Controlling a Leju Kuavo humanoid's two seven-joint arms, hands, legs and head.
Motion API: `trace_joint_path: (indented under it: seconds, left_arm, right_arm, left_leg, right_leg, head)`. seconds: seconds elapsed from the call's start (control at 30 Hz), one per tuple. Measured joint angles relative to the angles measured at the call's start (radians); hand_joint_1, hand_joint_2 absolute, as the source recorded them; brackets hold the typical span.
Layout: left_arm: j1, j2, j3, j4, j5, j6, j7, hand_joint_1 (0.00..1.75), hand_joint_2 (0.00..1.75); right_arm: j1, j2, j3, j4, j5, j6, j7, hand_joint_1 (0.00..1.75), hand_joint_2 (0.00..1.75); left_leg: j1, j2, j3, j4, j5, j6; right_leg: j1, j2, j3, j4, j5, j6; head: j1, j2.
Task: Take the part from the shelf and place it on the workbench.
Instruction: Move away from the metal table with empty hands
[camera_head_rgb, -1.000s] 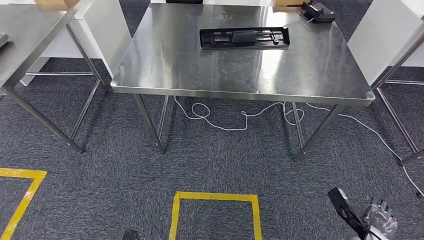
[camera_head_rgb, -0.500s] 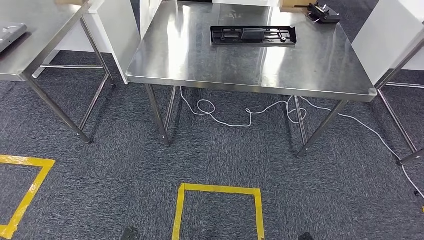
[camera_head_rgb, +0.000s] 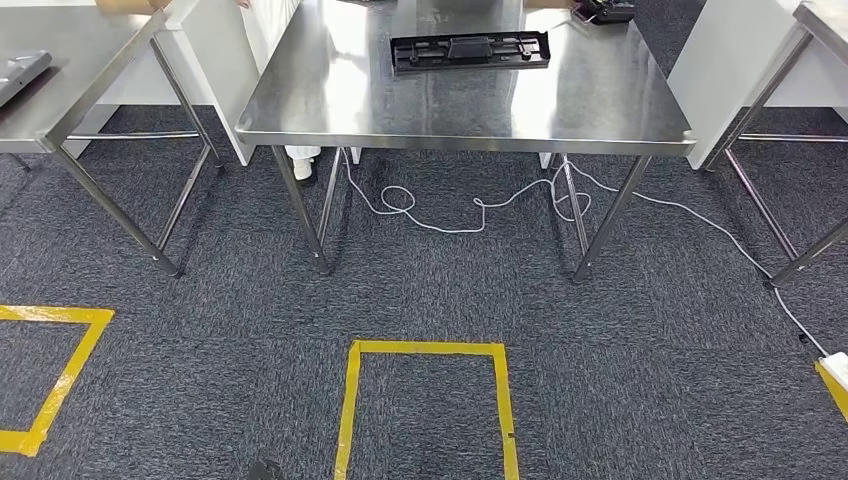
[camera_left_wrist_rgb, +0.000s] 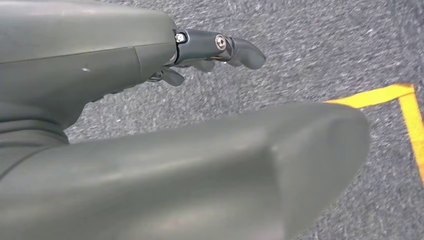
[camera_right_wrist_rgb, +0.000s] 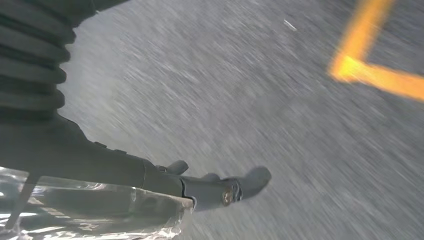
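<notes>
my right wrist view is blurred; the clear plastic film on my right hand (camera_right_wrist_rgb: 150, 180) is cut off by the edge.

Workbench (camera_head_rgb: 460, 105) far centre; flat part (camera_head_rgb: 469, 50) lies on its far half, a small device (camera_head_rgb: 603, 10) at the far right corner. Second table (camera_head_rgb: 60, 60) to the left. Cable (camera_head_rgb: 470, 210) loops on the floor beneath the workbench. Taped square (camera_head_rgb: 425, 400) near centre, another taped outline (camera_head_rgb: 50, 370) near left.

Steel workbench (camera_head_rgb: 460, 105) on grey carpet (camera_head_rgb: 420, 290), long black plastic part (camera_head_rgb: 470, 50) lying flat near its far edge, white cable (camera_head_rgb: 440, 215) looped on the carpet beneath, yellow tape square (camera_head_rgb: 425, 400) in front
</notes>
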Motion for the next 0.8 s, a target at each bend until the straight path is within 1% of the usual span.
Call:
trace_joint_path:
  seconds: [0.03, 0.07, 0.1, 0.13, 0.17, 0.2, 0.23, 0.27, 0.3, 0.33, 0.37, 0.4, 0.43, 0.47, 0.5, 0.53, 0.57, 0.6, 0.63, 0.67, 0.7, 0.73, 0.77, 0.8]
  left_arm:
    - [0.000, 0.000, -0.003, 0.000, -0.005, 0.002, 0.002, 0.00, 0.00]
    - [0.000, 0.000, -0.006, 0.000, -0.011, 0.006, 0.005, 0.00, 0.00]
    - [-0.001, 0.000, -0.009, 0.000, -0.016, 0.009, 0.010, 0.00, 0.00]
    - [-0.002, 0.000, -0.014, 0.000, -0.020, 0.013, 0.013, 0.00, 0.00]
    - [-0.003, 0.002, -0.017, -0.001, -0.024, 0.016, 0.016, 0.00, 0.00]
    - [-0.006, 0.003, -0.021, -0.002, -0.027, 0.019, 0.018, 0.00, 0.00]
    - [-0.009, 0.004, -0.023, -0.003, -0.030, 0.021, 0.019, 0.00, 0.00]
    - [-0.012, 0.005, -0.025, -0.004, -0.032, 0.023, 0.021, 0.00, 0.00]
    - [-0.015, 0.004, -0.027, -0.005, -0.035, 0.025, 0.024, 0.00, 0.00]
    - [-0.016, 0.004, -0.028, -0.004, -0.037, 0.027, 0.027, 0.00, 0.00]
    - [-0.017, 0.004, -0.030, -0.004, -0.039, 0.030, 0.030, 0.00, 0.00]
    - [-0.017, 0.004, -0.032, -0.004, -0.040, 0.034, 0.033, 0.00, 0.00]
    - [-0.018, 0.003, -0.034, -0.004, -0.041, 0.038, 0.035, 0.00, 0.00]
    - [-0.019, 0.002, -0.036, -0.004, -0.041, 0.041, 0.036, 0.00, 0.00]
    - [-0.019, 0.002, -0.038, -0.004, -0.042, 0.043, 0.036, 0.00, 0.00]
    - [-0.019, 0.001, -0.040, -0.004, -0.044, 0.044, 0.037, 0.00, 0.00]
    - [-0.019, 0.001, -0.041, -0.004, -0.045, 0.045, 0.039, 0.00, 0.00]
    - [-0.019, 0.000, -0.042, -0.004, -0.047, 0.047, 0.040, 0.00, 0.00]
    - [-0.020, 0.000, -0.043, -0.004, -0.048, 0.050, 0.042, 0.00, 0.00]
    - [-0.021, -0.001, -0.043, -0.004, -0.049, 0.052, 0.044, 0.00, 0.00]
    - [-0.021, -0.002, -0.044, -0.005, -0.050, 0.056, 0.045, 0.00, 0.00]
    - [-0.022, -0.002, -0.044, -0.005, -0.050, 0.059, 0.046, 0.00, 0.00]
    - [-0.023, -0.003, -0.044, -0.005, -0.050, 0.061, 0.046, 0.00, 0.00]
    - [-0.023, -0.004, -0.044, -0.005, -0.050, 0.064, 0.046, 0.00, 0.00]
  right_arm:
    - [0.006, 0.009, -0.003, 0.003, 0.008, 0.007, 0.022, 0.00, 1.75]
    - [0.011, 0.018, -0.005, 0.006, 0.020, 0.010, 0.045, 0.00, 1.75]
    - [0.015, 0.027, -0.005, 0.009, 0.032, 0.012, 0.064, 0.00, 1.75]
    - [0.017, 0.036, -0.005, 0.010, 0.042, 0.013, 0.078, 0.00, 1.75]
    - [0.018, 0.045, -0.005, 0.011, 0.047, 0.014, 0.084, 0.00, 1.75]
    - [0.018, 0.054, -0.005, 0.012, 0.052, 0.015, 0.087, 0.00, 1.75]
    - [0.018, 0.061, -0.005, 0.012, 0.055, 0.016, 0.087, 0.00, 1.75]
    - [0.016, 0.067, -0.005, 0.012, 0.060, 0.018, 0.085, 0.00, 1.75]
    - [0.015, 0.070, -0.005, 0.013, 0.065, 0.021, 0.085, 0.00, 1.75]
    - [0.015, 0.073, -0.005, 0.014, 0.069, 0.025, 0.085, 0.00, 1.75]
    - [0.014, 0.075, -0.005, 0.016, 0.072, 0.029, 0.088, 0.00, 1.75]
    - [0.015, 0.078, -0.005, 0.017, 0.073, 0.036, 0.093, 0.00, 1.75]
    - [0.015, 0.080, -0.005, 0.019, 0.071, 0.044, 0.098, 0.00, 1.75]
    - [0.015, 0.082, -0.005, 0.020, 0.067, 0.054, 0.102, 0.00, 1.75]
    - [0.015, 0.084, -0.006, 0.020, 0.062, 0.065, 0.105, 0.00, 1.75]
    - [0.014, 0.085, -0.008, 0.021, 0.056, 0.072, 0.106, 0.00, 1.75]
    - [0.014, 0.085, -0.011, 0.021, 0.050, 0.078, 0.106, 0.00, 1.75]
    - [0.014, 0.086, -0.014, 0.021, 0.047, 0.082, 0.106, 0.00, 1.75]
    - [0.014, 0.086, -0.016, 0.021, 0.045, 0.084, 0.107, 0.00, 1.75]
    - [0.013, 0.087, -0.018, 0.021, 0.046, 0.085, 0.109, 0.00, 1.75]
    - [0.011, 0.089, -0.019, 0.021, 0.048, 0.085, 0.113, 0.00, 1.75]
    - [0.009, 0.091, -0.019, 0.021, 0.051, 0.086, 0.116, 0.00, 1.75]
    - [0.008, 0.094, -0.019, 0.021, 0.054, 0.086, 0.118, 0.00, 1.75]
    - [0.007, 0.096, -0.019, 0.021, 0.056, 0.086, 0.120, 0.00, 1.75]
  left_leg:
    - [0.000, -0.001, 0.002, 0.057, -0.017, 0.000]
    - [0.000, -0.001, 0.018, 0.085, -0.011, 0.003]
    - [-0.001, -0.002, 0.051, 0.076, 0.010, 0.009]
    - [-0.003, -0.003, 0.101, 0.030, 0.031, 0.018]
    - [-0.008, -0.005, 0.165, -0.041, 0.035, 0.030]
    - [-0.014, -0.006, 0.231, -0.125, 0.027, 0.040]
    - [-0.020, -0.007, 0.279, -0.194, 0.012, 0.047]
    - [-0.026, -0.007, 0.306, -0.240, -0.002, 0.050]
    - [-0.030, -0.006, 0.312, -0.263, -0.004, 0.051]
    - [-0.028, -0.003, 0.303, -0.269, 0.005, 0.054]
    - [-0.027, 0.000, 0.290, -0.272, 0.018, 0.058]
    - [-0.025, 0.002, 0.275, -0.276, 0.034, 0.064]
    - [-0.022, 0.005, 0.257, -0.278, 0.050, 0.067]
    - [-0.023, 0.006, 0.239, -0.278, 0.065, 0.068]
    - [-0.023, 0.007, 0.220, -0.277, 0.081, 0.067]
    - [-0.023, 0.009, 0.201, -0.277, 0.097, 0.064]
    - [-0.021, 0.011, 0.183, -0.276, 0.112, 0.061]
    - [-0.020, 0.014, 0.164, -0.274, 0.128, 0.056]
    - [-0.017, 0.015, 0.146, -0.272, 0.144, 0.051]
    - [-0.016, 0.016, 0.131, -0.269, 0.158, 0.044]
    - [-0.015, 0.016, 0.116, -0.265, 0.171, 0.037]
    - [-0.016, 0.016, 0.107, -0.261, 0.182, 0.030]
    - [-0.017, 0.016, 0.102, -0.260, 0.194, 0.024]
    - [-0.016, 0.016, 0.099, -0.261, 0.205, 0.018]
  right_leg:
    - [0.004, -0.001, -0.017, 0.003, 0.013, -0.001]
    - [0.007, -0.001, -0.035, 0.007, 0.026, -0.001]
    - [0.010, 0.000, -0.053, 0.011, 0.037, 0.000]
    - [0.013, 0.001, -0.069, 0.013, 0.048, 0.001]
    - [0.016, 0.002, -0.081, 0.016, 0.058, 0.002]
    - [0.018, 0.004, -0.090, 0.017, 0.068, 0.006]
    - [0.019, 0.004, -0.096, 0.018, 0.079, 0.011]
    - [0.019, 0.004, -0.102, 0.018, 0.090, 0.017]
    - [0.019, 0.003, -0.108, 0.017, 0.102, 0.024]
    - [0.019, 0.002, -0.114, 0.019, 0.109, 0.029]
    - [0.019, 0.004, -0.123, 0.028, 0.101, 0.032]
    - [0.018, 0.006, -0.135, 0.051, 0.073, 0.030]
    - [0.017, 0.008, -0.151, 0.093, 0.028, 0.026]
    - [0.014, 0.010, -0.168, 0.149, -0.024, 0.023]
    - [0.010, 0.010, -0.180, 0.214, -0.066, 0.024]
    - [0.006, 0.010, -0.186, 0.272, -0.085, 0.032]
    - [0.001, 0.010, -0.179, 0.309, -0.081, 0.046]
    - [-0.004, 0.010, -0.155, 0.314, -0.057, 0.064]
    - [-0.010, 0.010, -0.115, 0.283, -0.029, 0.080]
    - [-0.015, 0.010, -0.061, 0.223, -0.012, 0.090]
    - [-0.016, 0.011, 0.008, 0.133, -0.019, 0.091]
    - [-0.016, 0.013, 0.058, 0.057, -0.037, 0.084]
    - [-0.013, 0.014, 0.090, 0.002, -0.056, 0.074]
    - [-0.008, 0.014, 0.103, -0.029, -0.069, 0.062]
  head:
    - [0.000, 0.000]
    - [0.000, 0.000]
    - [0.000, 0.000]
    - [0.000, 0.000]
    - [0.000, 0.000]
    - [0.000, 0.000]
    - [0.001, 0.000]
    - [0.000, 0.000]
    - [0.000, 0.000]
    - [0.001, 0.000]
    - [-0.001, 0.000]
    - [0.002, 0.000]
    - [0.005, 0.000]
    - [0.007, 0.000]
    - [0.011, 0.000]
    - [0.011, 0.000]
    - [0.011, 0.000]
    - [0.011, 0.000]
    - [0.010, 0.000]
    - [0.011, 0.000]
    - [0.011, 0.000]
    - [0.009, 0.000]
    - [0.007, 0.000]
    - [0.003, 0.000]
